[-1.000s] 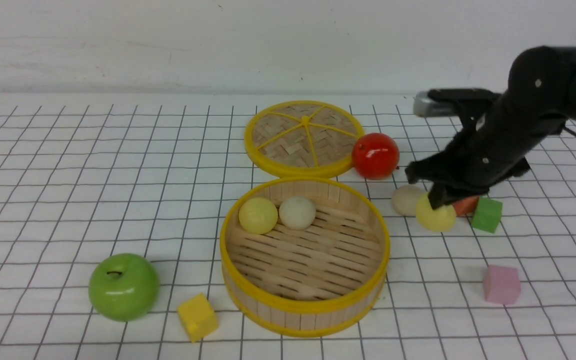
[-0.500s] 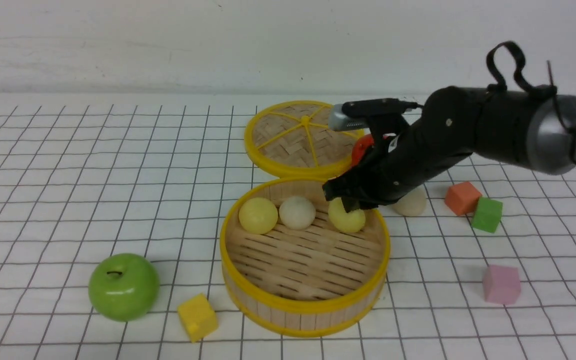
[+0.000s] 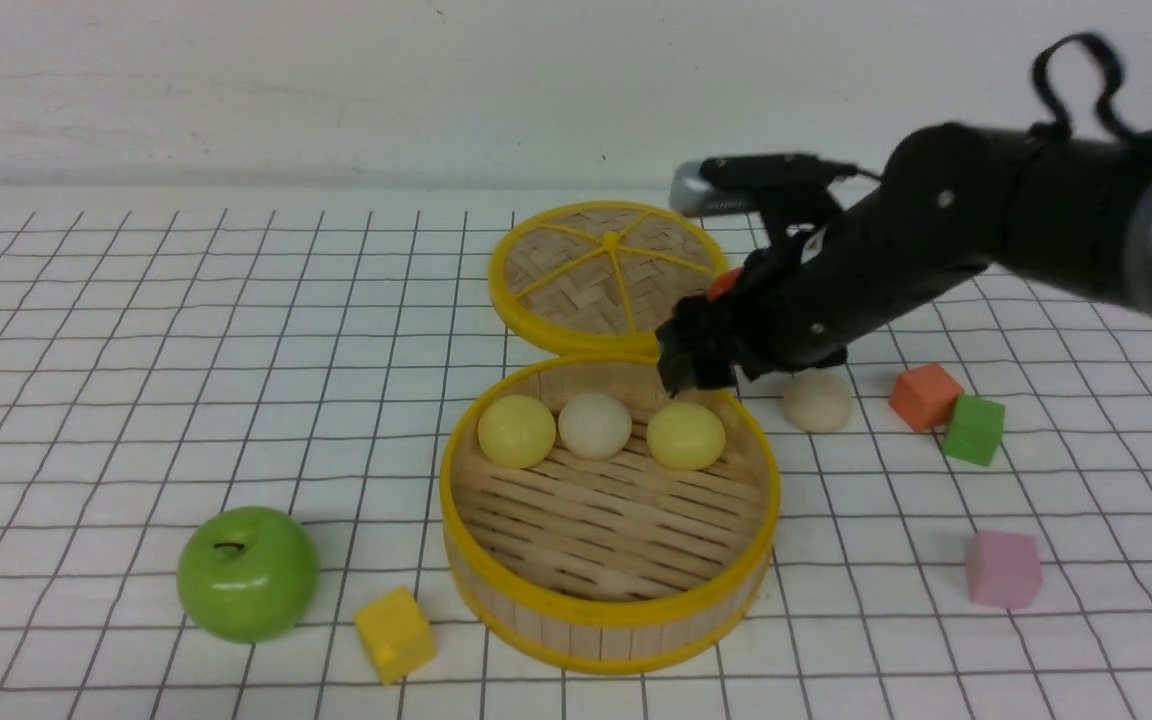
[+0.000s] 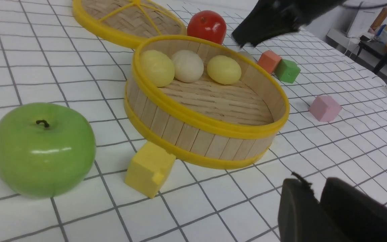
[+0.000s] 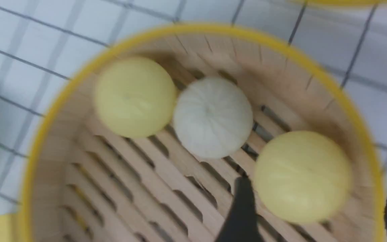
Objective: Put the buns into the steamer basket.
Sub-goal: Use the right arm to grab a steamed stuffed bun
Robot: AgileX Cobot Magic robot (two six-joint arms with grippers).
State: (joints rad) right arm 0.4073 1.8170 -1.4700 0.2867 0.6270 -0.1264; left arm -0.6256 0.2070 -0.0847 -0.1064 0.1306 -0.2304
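Three buns sit along the far wall of the steamer basket (image 3: pixel 606 630): the left yellow bun (image 3: pixel 516 431), the cream bun (image 3: pixel 594 425) touching it, and the right yellow bun (image 3: pixel 686 436) near them. The last bun (image 3: pixel 817 401) lies on the table (image 3: pixel 236 350) beside the basket. The right tool (image 3: pixel 696 372) hovers over the right yellow bun, fingers apart and empty. A skewed lift could clip the rim, and an off-centre pinch could roll the last bun away. The left tool (image 4: pixel 317 196) shows only a corner, so I cannot tell its state.
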